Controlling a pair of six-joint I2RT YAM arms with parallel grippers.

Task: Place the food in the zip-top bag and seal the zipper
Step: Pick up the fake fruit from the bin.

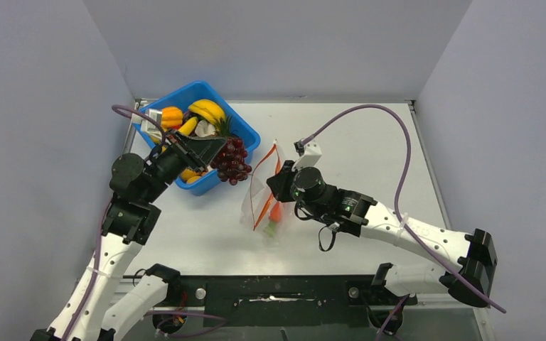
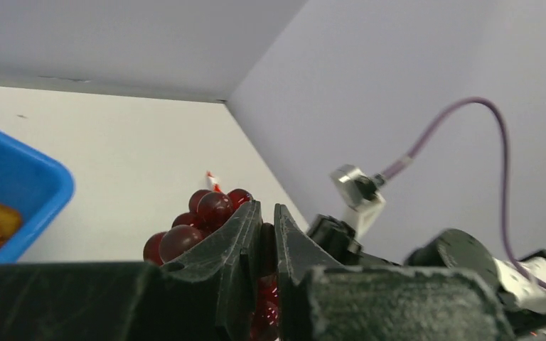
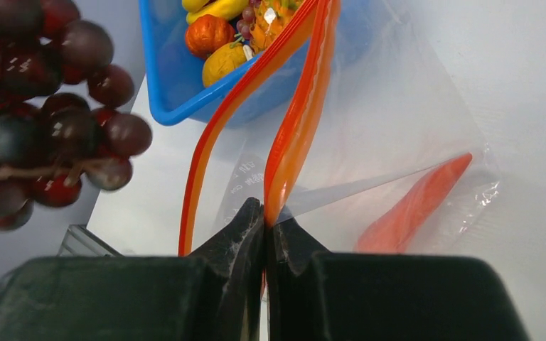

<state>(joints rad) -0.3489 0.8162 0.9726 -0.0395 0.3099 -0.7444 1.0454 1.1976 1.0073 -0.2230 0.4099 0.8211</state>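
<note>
On zip-top bag [image 3: 398, 106], illegible print [image 3: 246, 172]

The purple grapes [image 1: 232, 160] hang in a bunch just off the right corner of the blue bin [image 1: 245, 130], pinched in the left tool [image 2: 266, 238]. Inside the bin lie yellow bananas [image 1: 207, 110] and an orange pepper [image 1: 172, 116]. Right of the bin the clear zip-top bag [image 1: 252, 199] is lifted. Its red-orange zipper [image 3: 302, 114] is parted, with one strip nipped in the right tool [image 3: 264, 217]. A red-orange carrot [image 3: 416, 202] lies inside.

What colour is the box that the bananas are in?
Bright blue: the bin shows best in the top external view.
</note>
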